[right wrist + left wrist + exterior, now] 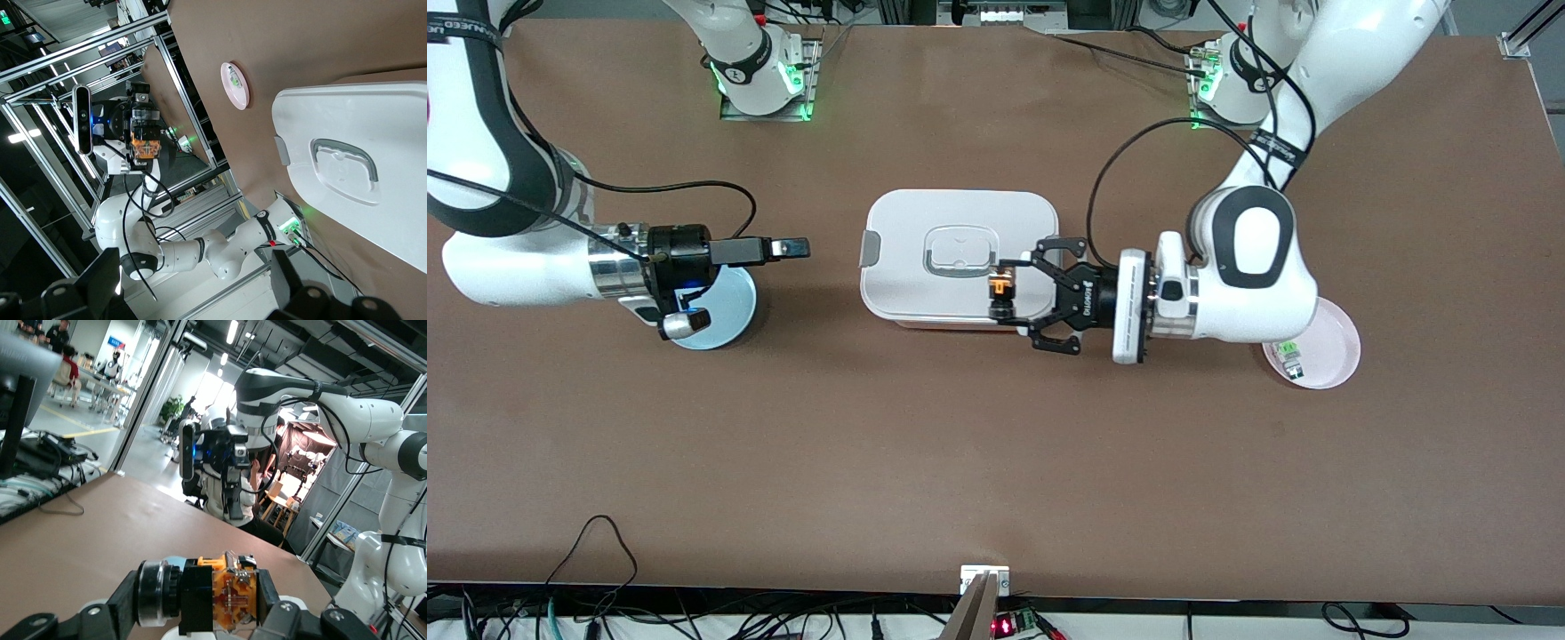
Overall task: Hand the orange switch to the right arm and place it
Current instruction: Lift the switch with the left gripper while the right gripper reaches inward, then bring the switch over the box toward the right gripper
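Observation:
My left gripper [1009,298], the wide black claw, is shut on the orange switch [1000,290] and holds it in the air over the white lidded box [925,284], above the box's edge nearer to the front camera. In the left wrist view the switch [230,595] sits clamped between the fingers, its silver-ringed button end sticking out sideways. My right gripper [791,248], slim and black, is open and empty in the air over the blue dish [729,307], pointing toward the switch. The right wrist view shows the switch [145,144] held up some way off.
A pink dish [1334,360] under the left arm's wrist holds a small clear-and-green part [1288,356]. The white box has a grey handle [959,252] and a grey latch [869,248]. Cables run along the table edge nearest the front camera.

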Robot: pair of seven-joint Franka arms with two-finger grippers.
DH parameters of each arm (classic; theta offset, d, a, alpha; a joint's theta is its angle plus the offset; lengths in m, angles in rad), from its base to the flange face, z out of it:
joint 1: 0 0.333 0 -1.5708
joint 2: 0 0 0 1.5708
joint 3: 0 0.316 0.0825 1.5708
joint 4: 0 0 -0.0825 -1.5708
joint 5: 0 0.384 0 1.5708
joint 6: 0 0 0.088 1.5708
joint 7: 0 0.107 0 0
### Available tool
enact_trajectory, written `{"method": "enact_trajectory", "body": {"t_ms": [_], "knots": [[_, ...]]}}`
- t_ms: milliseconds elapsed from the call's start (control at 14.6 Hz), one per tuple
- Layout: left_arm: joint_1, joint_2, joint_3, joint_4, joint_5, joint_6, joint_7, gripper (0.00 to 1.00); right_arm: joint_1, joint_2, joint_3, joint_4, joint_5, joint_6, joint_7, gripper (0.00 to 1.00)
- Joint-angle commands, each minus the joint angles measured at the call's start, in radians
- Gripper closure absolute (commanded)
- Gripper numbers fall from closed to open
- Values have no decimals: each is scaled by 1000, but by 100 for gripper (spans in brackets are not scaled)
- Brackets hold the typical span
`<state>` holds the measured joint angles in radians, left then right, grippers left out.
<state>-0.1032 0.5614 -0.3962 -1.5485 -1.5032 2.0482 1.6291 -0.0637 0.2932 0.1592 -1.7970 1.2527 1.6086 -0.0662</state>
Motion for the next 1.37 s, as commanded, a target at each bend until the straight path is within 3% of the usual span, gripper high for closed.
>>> {"method": "enact_trajectory", "body": {"t_ms": [0, 752, 1298], "knots": [[-39, -8, 2, -2, -63, 67, 90, 100, -5, -22, 13, -70, 77, 19, 8, 0], [-108, -12, -82, -24, -279, 225, 199, 100, 110, -3, 23, -79, 226, 138, -1, 0], [-113, -20, -119, -19, -290, 302, 199, 100, 183, -2, 23, -79, 290, 203, 20, 0]]}}
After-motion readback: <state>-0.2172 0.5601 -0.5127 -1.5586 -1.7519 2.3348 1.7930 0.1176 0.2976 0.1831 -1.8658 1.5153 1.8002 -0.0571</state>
